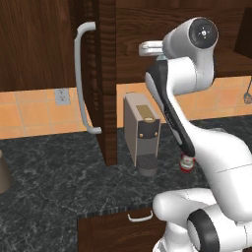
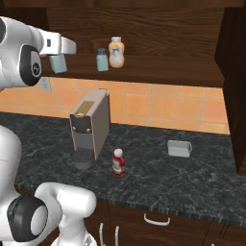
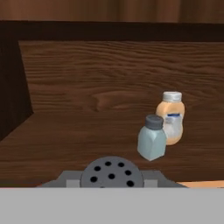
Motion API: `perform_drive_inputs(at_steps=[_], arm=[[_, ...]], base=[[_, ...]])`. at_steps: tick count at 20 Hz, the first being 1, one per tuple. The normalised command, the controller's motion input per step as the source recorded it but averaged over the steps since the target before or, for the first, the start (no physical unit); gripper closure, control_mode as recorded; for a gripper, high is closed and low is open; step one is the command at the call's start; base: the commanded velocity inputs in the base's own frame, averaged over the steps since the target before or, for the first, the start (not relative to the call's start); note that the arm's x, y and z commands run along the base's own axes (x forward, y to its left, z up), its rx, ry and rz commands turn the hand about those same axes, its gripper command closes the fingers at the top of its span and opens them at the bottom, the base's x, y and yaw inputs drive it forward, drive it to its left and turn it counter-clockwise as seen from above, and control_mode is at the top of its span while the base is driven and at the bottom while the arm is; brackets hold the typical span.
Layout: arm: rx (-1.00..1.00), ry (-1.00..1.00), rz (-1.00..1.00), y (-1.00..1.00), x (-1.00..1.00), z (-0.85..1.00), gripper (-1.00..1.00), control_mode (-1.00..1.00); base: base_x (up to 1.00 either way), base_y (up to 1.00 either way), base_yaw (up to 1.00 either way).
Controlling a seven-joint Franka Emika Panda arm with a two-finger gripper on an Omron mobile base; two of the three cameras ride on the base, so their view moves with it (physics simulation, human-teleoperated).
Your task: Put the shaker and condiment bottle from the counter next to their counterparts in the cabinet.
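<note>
I count two shakers. One shaker is clamped in the claw, raised at the left end of the cabinet shelf; in the hand view its perforated grey cap sits right at the bottom, between the fingertips. The claw's fingers are drawn in tight on this shaker.

The second, matching shaker stands upright on the shelf, pale blue-grey with a darker grey cap. Just behind it and to its right stands one tan-orange bottle with a pale cap and label; the two look to be touching or nearly so, I cannot tell which. In the right base view this pair stands well to the right of the held shaker.

One red condiment bottle with a white cap and white label stands upright on the dark marbled table, just right of the coffee machine. In the left base view the arm hides only its top; its red body with the white label shows.

One coffee machine, grey-beige, stands on the table below the shelf. One small grey rectangular container sits farther right on the table, well apart from the bottle.

The cabinet door stands open, edge-on in the left base view, with one long curved grey bar handle. One wall outlet shows on the orange tiles.
</note>
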Motion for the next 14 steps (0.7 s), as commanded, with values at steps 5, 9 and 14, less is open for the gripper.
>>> perform_drive_inputs(at_steps=[5,9,14], arm=[[-0.01,0.09,-0.07,-0.03,0.70,0.00,1.00,-1.00],[0.00,-0.01,0.00,-0.03,0.33,-0.06,1.00,-1.00],[-0.02,-0.01,0.00,-0.03,0.13,-0.33,1.00,-1.00]], base=[[0.00,0.00,0.00],[0.00,0.00,0.00],[0.00,0.00,0.00]])
